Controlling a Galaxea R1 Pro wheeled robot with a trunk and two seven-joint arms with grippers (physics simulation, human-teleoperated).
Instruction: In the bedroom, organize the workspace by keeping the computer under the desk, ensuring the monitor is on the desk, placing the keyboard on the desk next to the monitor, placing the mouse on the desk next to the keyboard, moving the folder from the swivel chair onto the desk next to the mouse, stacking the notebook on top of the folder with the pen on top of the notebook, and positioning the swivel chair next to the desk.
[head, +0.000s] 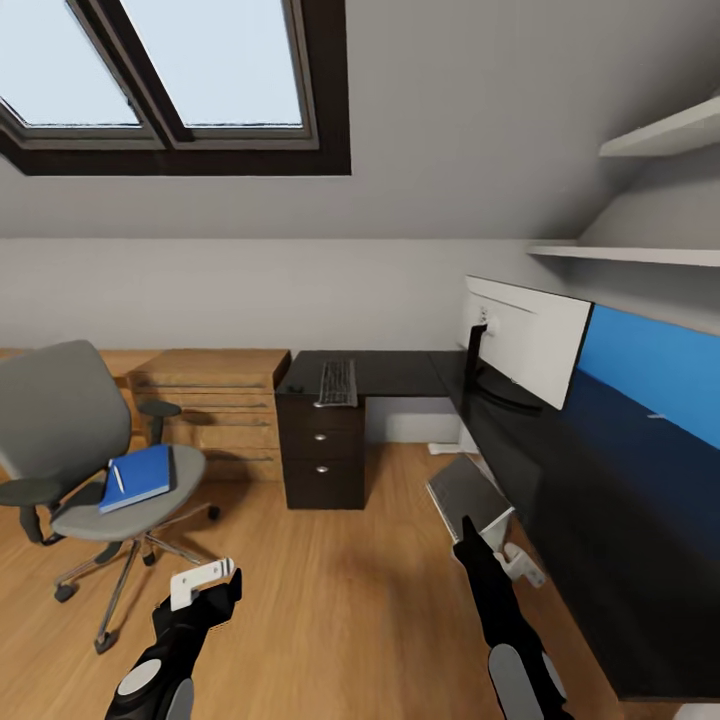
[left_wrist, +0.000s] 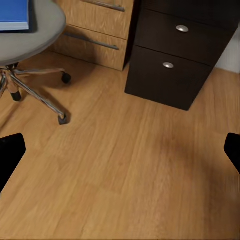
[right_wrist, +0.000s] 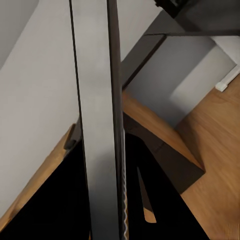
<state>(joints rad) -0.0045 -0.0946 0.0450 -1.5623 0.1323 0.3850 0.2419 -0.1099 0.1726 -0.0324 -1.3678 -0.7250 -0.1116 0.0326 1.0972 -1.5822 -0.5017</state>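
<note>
Bedroom scene, head view. At upper left, a skylight (head: 160, 70) in the sloped ceiling; at upper right, two white shelves (head: 640, 255).

At left of frame, chair (head: 60, 430) on the plank floor (head: 340, 610), well apart from the counter (head: 390, 370). On its seat, blue folder (head: 140, 476) lying flat, with the white pen (head: 117, 478) on top near the folder's left edge. Behind the chair, against the wall, a light wooden dresser (head: 215, 400), just beside the counter's black drawer unit (head: 322, 450).

On the counter's short arm, mid-frame, keyboard (head: 338, 383) lying above the drawer unit. At the corner, right of centre, monitor (head: 525, 340) upright with its pale back showing, in front of the blue back panel (head: 655, 370).

Lower right of centre, notebook (head: 466, 490), tilted, in front of the counter's edge.

Left tool (head: 212, 582) at lower left, hanging over bare floor, fingers (left_wrist: 10, 150) spread wide apart and holding nothing. Right tool (head: 468, 537) at lower right, the notebook's near edge between its fingers; clamped or not, cannot tell. In the right wrist view, the grey edge of the notebook (right_wrist: 97, 125) very close, running the length of the frame.
</note>
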